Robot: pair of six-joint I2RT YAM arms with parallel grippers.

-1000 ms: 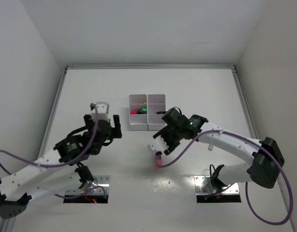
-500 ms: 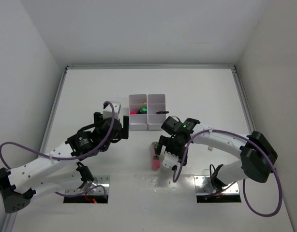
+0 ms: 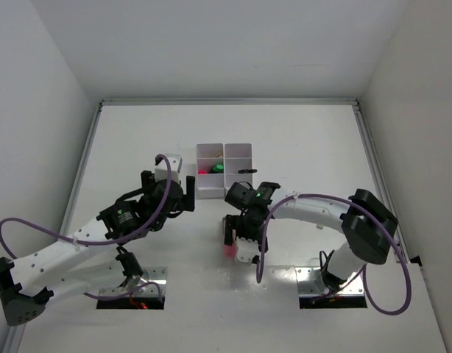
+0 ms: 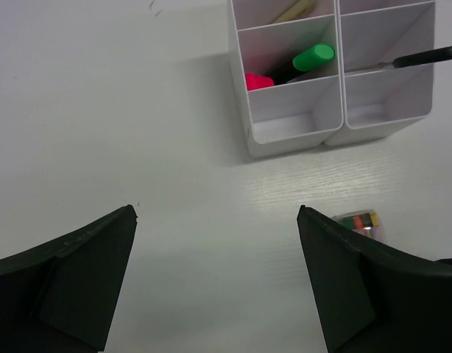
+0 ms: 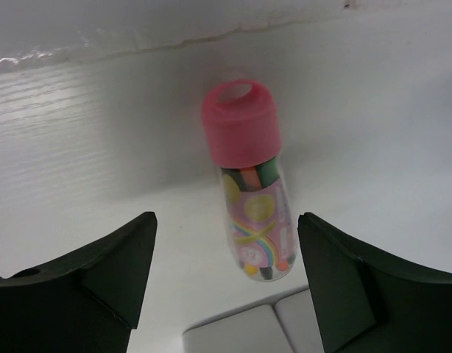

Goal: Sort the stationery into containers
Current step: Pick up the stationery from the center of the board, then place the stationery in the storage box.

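The pink-capped clear tube point(image 5: 248, 180), gripped a second ago by the right end effector point(image 5: 226, 218), now lies flat on the tabletop point(image 3: 299, 140) near its middle, on the near side of the organizer tray point(image 4: 292, 140). It is released and still unsorted, so a regrasp is probably intended. The right jaws are spread and still above the tube without contact. The left end effector point(image 4: 217, 213) is spread and empty near the tray's near-left corner.

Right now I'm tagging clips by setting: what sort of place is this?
Probably a robot test cell, not a home or office: a left arm and right arm bolted to a white table, plain white walls boxing it in, and a small divided tray and pink-capped tube set out.
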